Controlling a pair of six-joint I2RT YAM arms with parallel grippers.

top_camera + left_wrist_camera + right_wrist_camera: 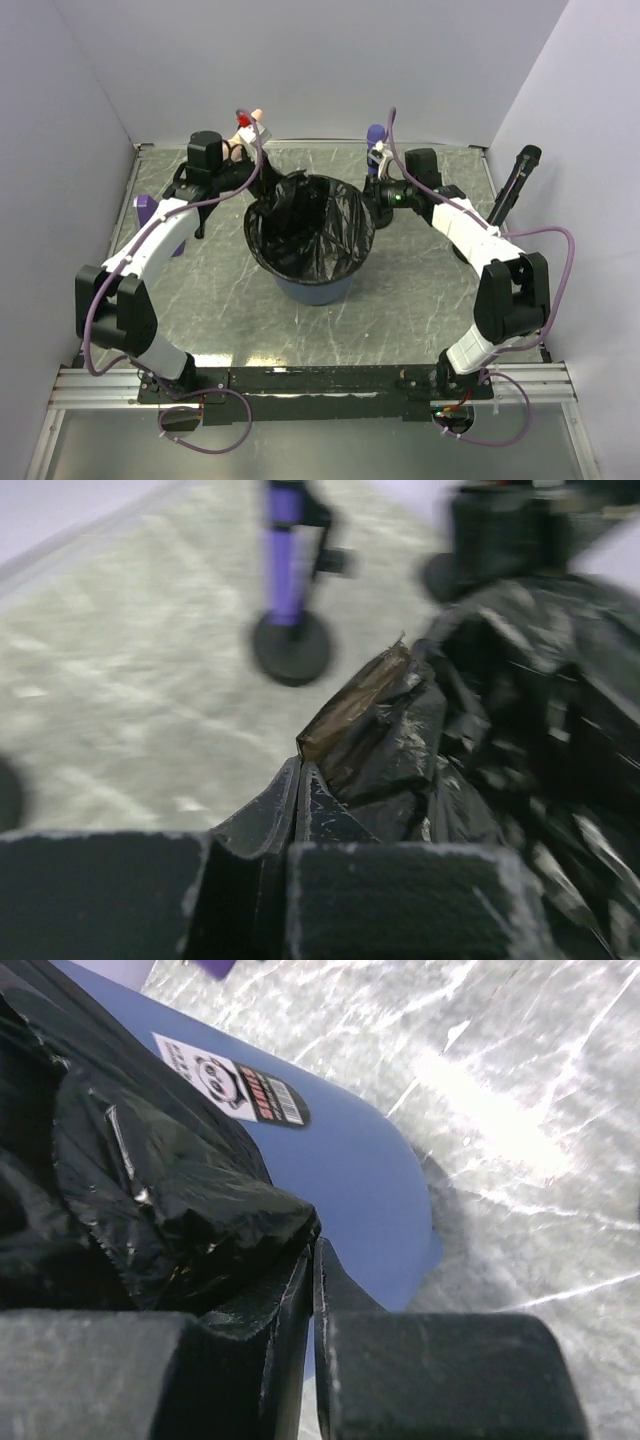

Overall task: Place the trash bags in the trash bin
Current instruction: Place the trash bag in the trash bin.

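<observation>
The trash bin is a round blue bucket in the middle of the table, its blue wall close in the right wrist view. A black trash bag lines it and folds over the rim. My left gripper is at the left rim, and its jaws are shut on a pinched edge of the trash bag. My right gripper is at the right rim. Its jaws stand a hairline apart with a fold of the bag lying over the left finger up to the tips.
A purple post on a round black base stands behind the bin on the right. A red-tipped item sits at the back left, a purple block by the left wall, and a black cylinder leans at the right wall.
</observation>
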